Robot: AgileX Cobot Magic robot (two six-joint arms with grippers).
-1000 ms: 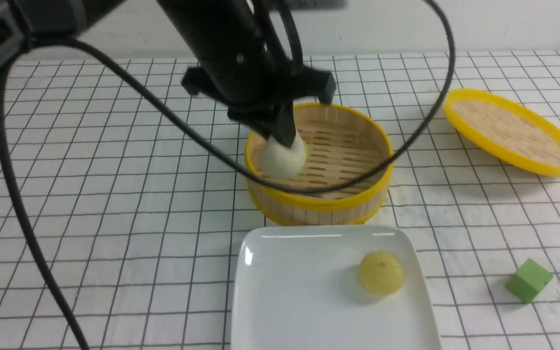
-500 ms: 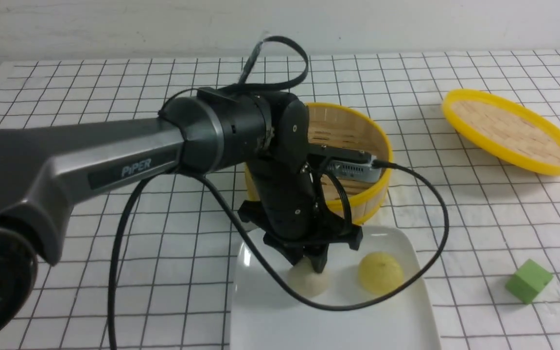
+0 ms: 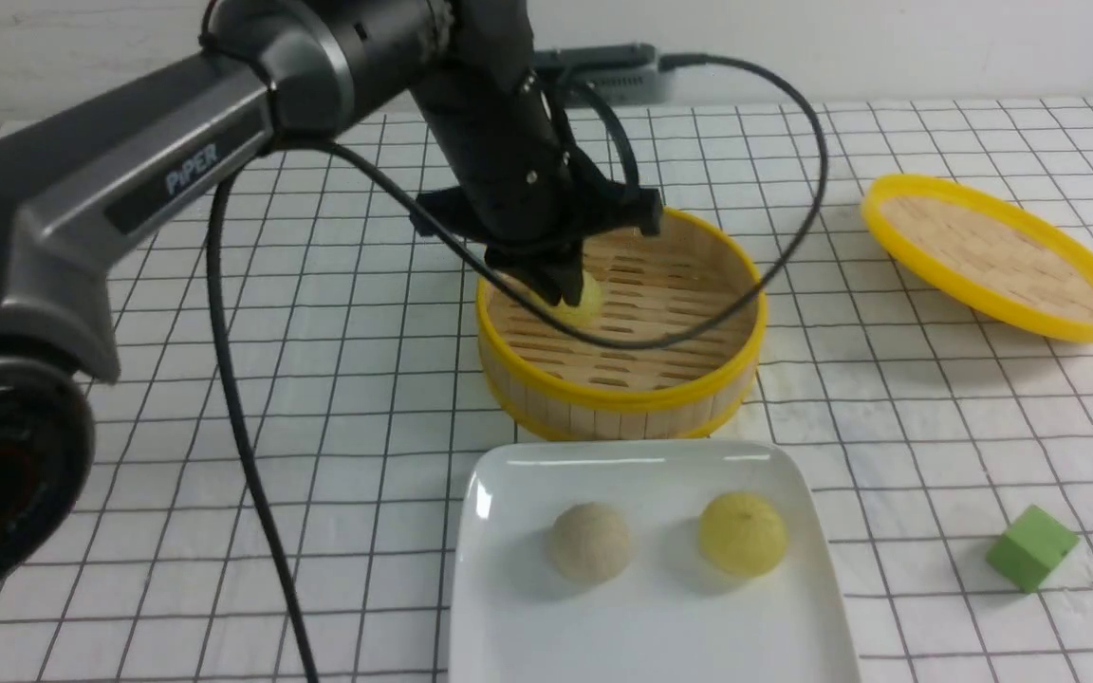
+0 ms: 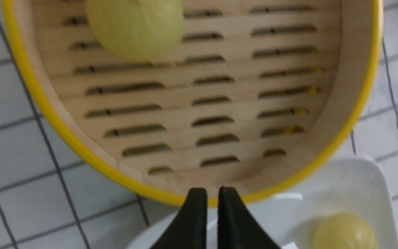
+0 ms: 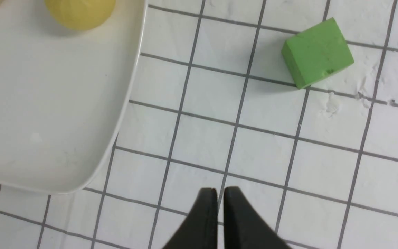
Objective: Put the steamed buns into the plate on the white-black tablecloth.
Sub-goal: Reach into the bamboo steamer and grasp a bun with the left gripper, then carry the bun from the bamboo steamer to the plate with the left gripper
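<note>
On the white-black tablecloth lies the white plate with an off-white steamed bun and a pale yellow steamed bun on it. A third, pale yellow bun sits inside the bamboo steamer basket, also seen in the left wrist view as the bun. My left gripper hangs over the basket beside that bun, shut and empty. Over bare cloth in front of a green cube, my right gripper is shut with nothing in it.
The green cube lies right of the plate. The yellow-rimmed woven lid rests tilted at the back right. The left arm's black cable loops over the basket and trails down the left of the table.
My left gripper carried the off-white bun from the basket to the plate, let it go there, then rose and went back over the basket. The right gripper has stayed put.
</note>
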